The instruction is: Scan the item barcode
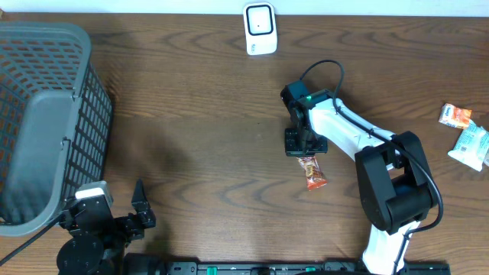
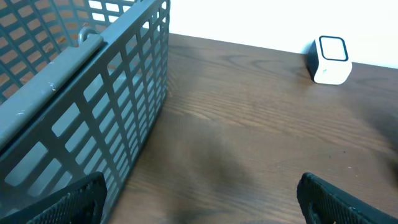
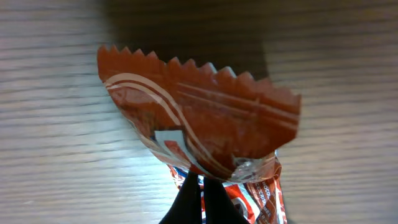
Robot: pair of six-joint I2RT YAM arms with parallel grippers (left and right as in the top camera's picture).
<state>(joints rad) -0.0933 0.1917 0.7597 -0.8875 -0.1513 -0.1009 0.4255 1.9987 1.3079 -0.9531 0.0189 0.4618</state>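
Overhead view: the right gripper (image 1: 304,147) stands near the middle of the table (image 1: 199,153), pointed down, with the snack packet (image 1: 312,171) directly under it. The packet's middle sits at the fingertips. One end of it trails away from the jaws towards the table's near edge, slightly askew.

Right wrist view: the two dark fingers (image 3: 188,208) are pressed together with only a hairline gap. They are closed on the middle of the packet, where the film is bunched and creased at the tips. One end of the packet fans out beyond the fingertips over the wood grain.

Packet appearance: a reddish-brown foil wrapper with a zigzag-cut seam along the far end, pale curved stripes, a small white patch, and red, white and blue print close to the fingers. No barcode can be made out on the visible face.

Left gripper (image 2: 200,202): parked at the near left corner beside the grey basket (image 1: 46,114), jaws spread wide with nothing between them.

Other items: the white scanner (image 1: 260,29) stands at the far edge, well apart from the packet. Two further packets (image 1: 466,134) lie at the right edge
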